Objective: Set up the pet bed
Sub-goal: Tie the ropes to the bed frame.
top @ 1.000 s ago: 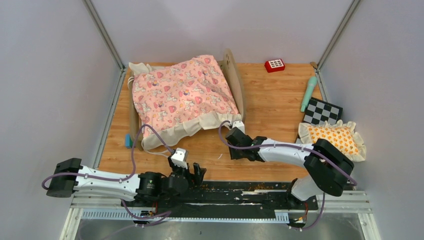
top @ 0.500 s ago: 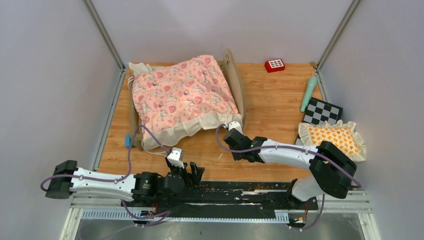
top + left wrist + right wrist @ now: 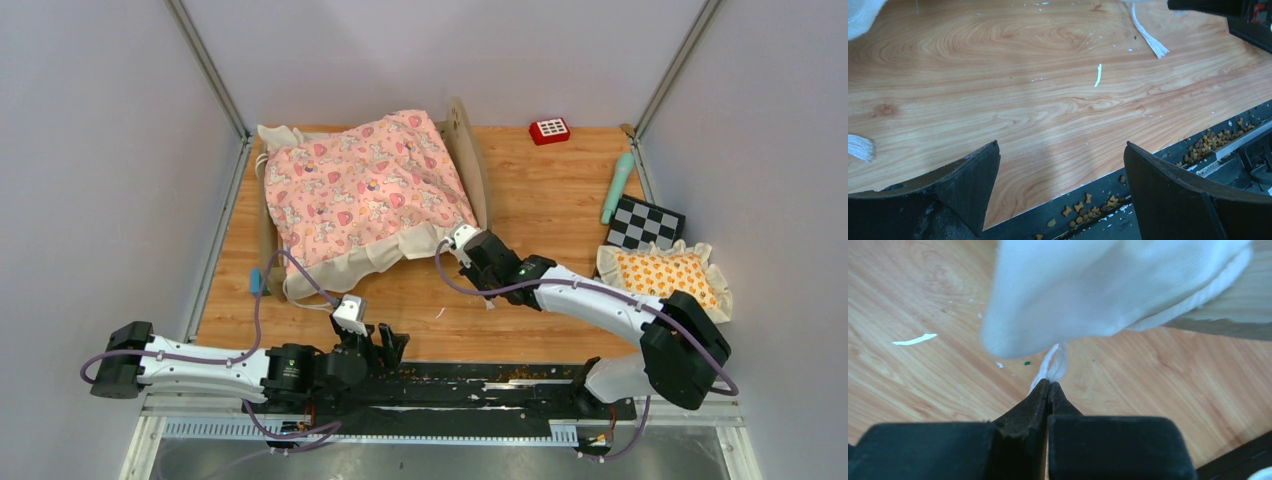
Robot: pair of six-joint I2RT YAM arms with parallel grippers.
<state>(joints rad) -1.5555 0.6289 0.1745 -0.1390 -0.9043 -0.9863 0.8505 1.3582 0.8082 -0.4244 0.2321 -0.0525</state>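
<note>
Your bed (image 3: 365, 195) sits in the upper left of the table (image 3: 545, 210). Its left side runs close along the table's left edge and the wall there. The headboard (image 3: 466, 150) stands upright on the bed's right side. The pink quilt (image 3: 340, 170) lies rumpled over the frame, and its cream ruffle (image 3: 370, 258) spills past the bed's lower edge onto the wood.

Your right gripper (image 3: 468, 244) is at the ruffle's lower right corner, just below the foot of the headboard. In the wrist view its jaws (image 3: 1049, 384) are pressed fully together. A thin white string (image 3: 1057, 365) hanging from under the pale cloth (image 3: 1088, 290) runs down to their tips. You cannot tell whether the string is truly pinched or only touching.

Your left gripper (image 3: 388, 342) is low at the table's near edge, in the lower middle of the frame. Its jaws (image 3: 1062, 150) are spread wide over bare wood and hold nothing. Just below them is the black rail (image 3: 1198, 165), littered with kibble (image 3: 1215, 142).

For room to move, you have a strip of bare wood between the ruffle and the near edge. There is a broader patch right of the headboard.

A small blue thing (image 3: 258, 282) sits just beside the bed's lower left corner.

The right edge is crowded:
- The pillow (image 3: 668, 275) is at centre right.
- The checkered board (image 3: 647, 223) is just above it.
- A green tube (image 3: 617, 187) lies along the right edge.
- A red block (image 3: 549, 130) sits at the far edge.
</note>
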